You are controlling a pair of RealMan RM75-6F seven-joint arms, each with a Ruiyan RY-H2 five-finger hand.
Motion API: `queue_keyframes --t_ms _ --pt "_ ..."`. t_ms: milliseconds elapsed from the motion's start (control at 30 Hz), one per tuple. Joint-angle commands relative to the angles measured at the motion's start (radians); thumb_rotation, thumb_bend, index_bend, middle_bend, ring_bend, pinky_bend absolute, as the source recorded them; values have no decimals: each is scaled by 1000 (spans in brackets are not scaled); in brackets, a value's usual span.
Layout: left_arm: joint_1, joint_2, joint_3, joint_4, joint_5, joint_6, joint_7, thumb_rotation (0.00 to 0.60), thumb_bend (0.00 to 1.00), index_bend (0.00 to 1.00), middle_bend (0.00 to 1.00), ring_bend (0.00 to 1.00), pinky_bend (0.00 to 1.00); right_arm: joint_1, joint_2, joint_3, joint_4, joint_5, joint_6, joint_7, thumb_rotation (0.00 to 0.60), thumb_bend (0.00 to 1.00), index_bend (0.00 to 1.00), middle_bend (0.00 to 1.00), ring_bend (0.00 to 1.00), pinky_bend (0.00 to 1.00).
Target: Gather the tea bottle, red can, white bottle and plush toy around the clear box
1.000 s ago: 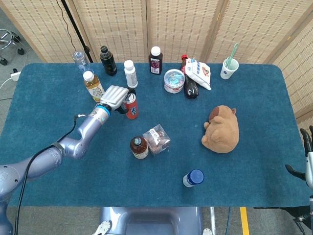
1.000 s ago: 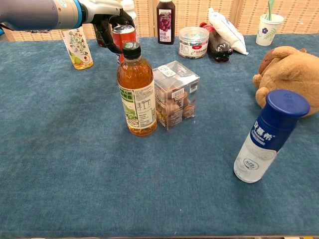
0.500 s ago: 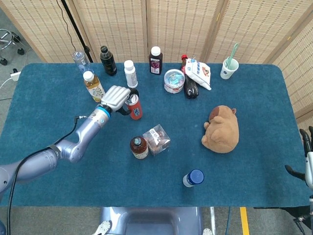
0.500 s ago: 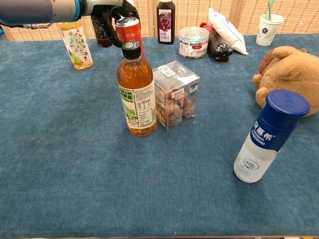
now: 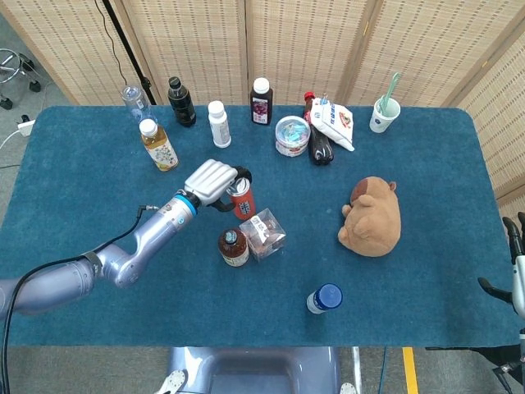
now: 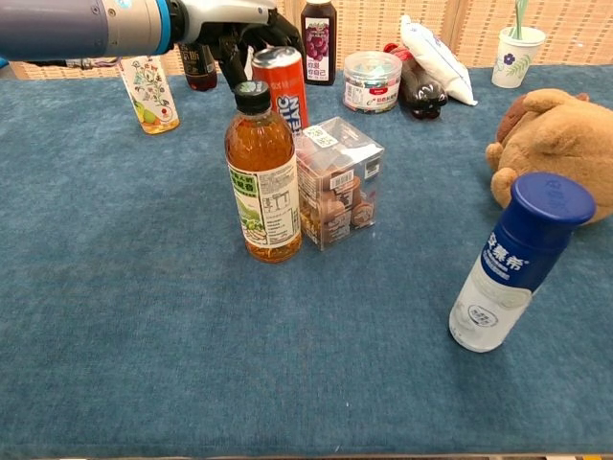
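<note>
Chest view | left hand (image 6: 235,21) grips red can (image 6: 281,84) | lettering unreadable

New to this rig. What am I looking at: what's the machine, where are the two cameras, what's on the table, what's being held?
It's a two-armed robot with five-finger hands, driven remotely by a person. The head view looks down from above; the chest view looks across the table from low at its front edge. The left robot hand holds a red can just behind the clear box. A tea bottle stands beside the box. A white bottle with a blue cap and a plush toy sit further right. Other bottles, a tub and a cup line the far edge. The right robot hand sits at the right edge, fingers apart, holding nothing.
</note>
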Motion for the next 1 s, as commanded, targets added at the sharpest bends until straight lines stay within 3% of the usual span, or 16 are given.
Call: queue_keyframes --t_ms 33,700,767,900,1000 --pt "-7 -7 7 -5 3 -2 15 600 372 505 479 484 574 0 2 1 -1 2 0 3 600 0 0 0 0 0" --pt "-30 -33 34 -27 -72 21 129 600 368 495 477 465 575 -10 14 -1 -3 -14 19 29 600 0 0 0 0 0" --pt "-31 -31 39 -31 -78 15 135 600 356 472 446 413 570 -11 15 0 -3 -16 20 32 600 0 0 0 0 0" --pt "-34 -19 43 -44 -88 -3 133 600 317 322 246 188 477 -12 17 0 -4 -17 22 36 600 0 0 0 0 0" --pt "-35 -4 40 -62 -97 -14 123 600 303 246 171 118 439 -14 19 0 -5 -22 28 40 600 0 0 0 0 0"
